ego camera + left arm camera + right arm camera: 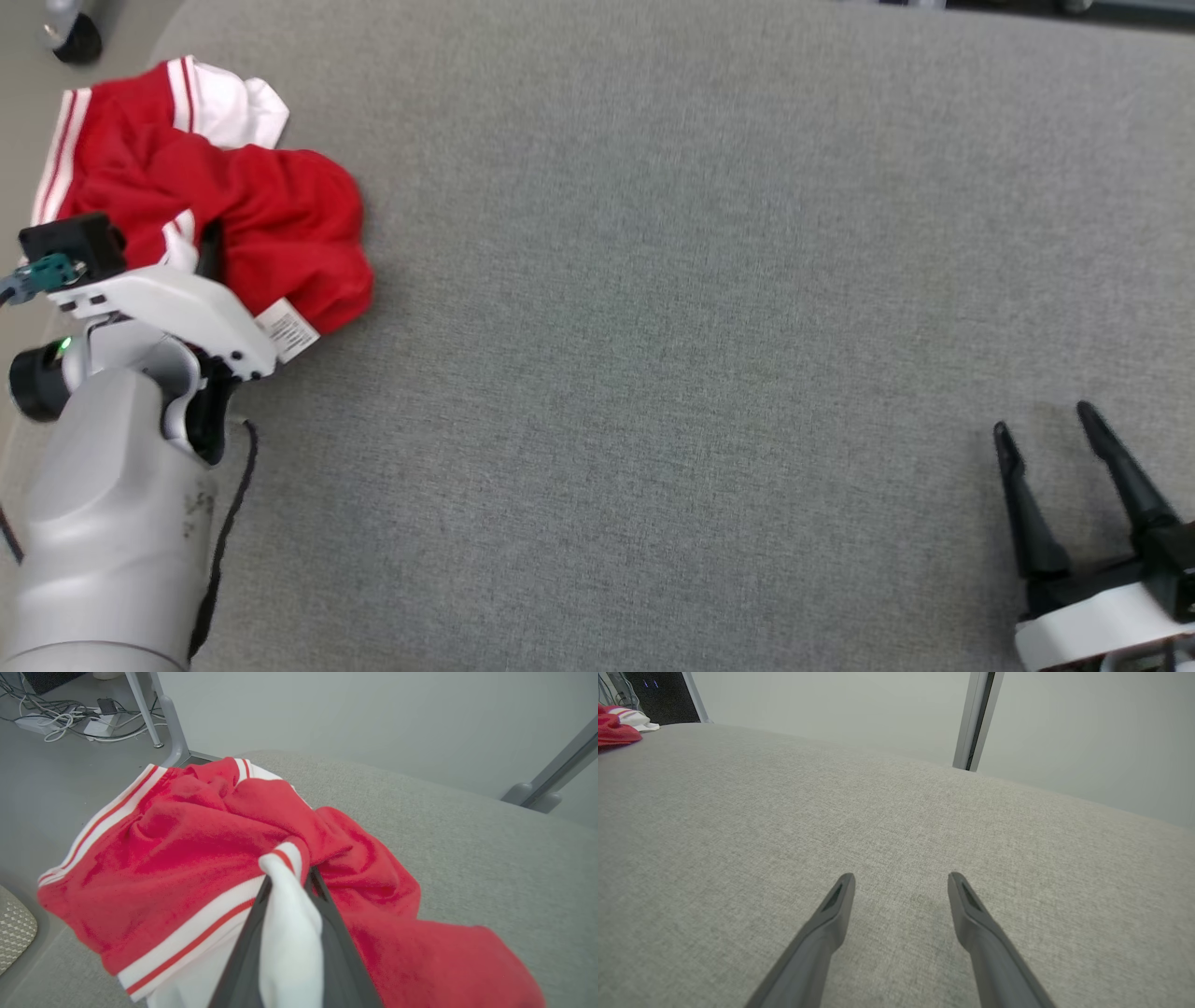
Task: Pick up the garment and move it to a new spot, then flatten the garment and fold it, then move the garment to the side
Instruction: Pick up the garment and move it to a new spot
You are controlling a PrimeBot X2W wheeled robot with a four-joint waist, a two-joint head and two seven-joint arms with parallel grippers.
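The garment [280,224], red with white striped trim, lies crumpled at the far left corner of the grey fabric surface [653,327]. My left gripper [205,245] reaches into it from the near side, its wrist hiding most of both fingers. In the left wrist view the left gripper [289,875] is shut on a white fold of the garment [187,858], which bunches between the fingers. My right gripper [1042,420] stands open at the lower right, low over bare surface. The right wrist view shows the right gripper [901,877] with nothing in it and the garment [614,730] far off at upper left.
The surface's left edge runs right beside the garment, with floor beyond. A black caster [75,37] sits at the top left. Cables [60,714] and metal legs [173,732] are on the floor behind. A pale woven object [14,928] lies below the edge.
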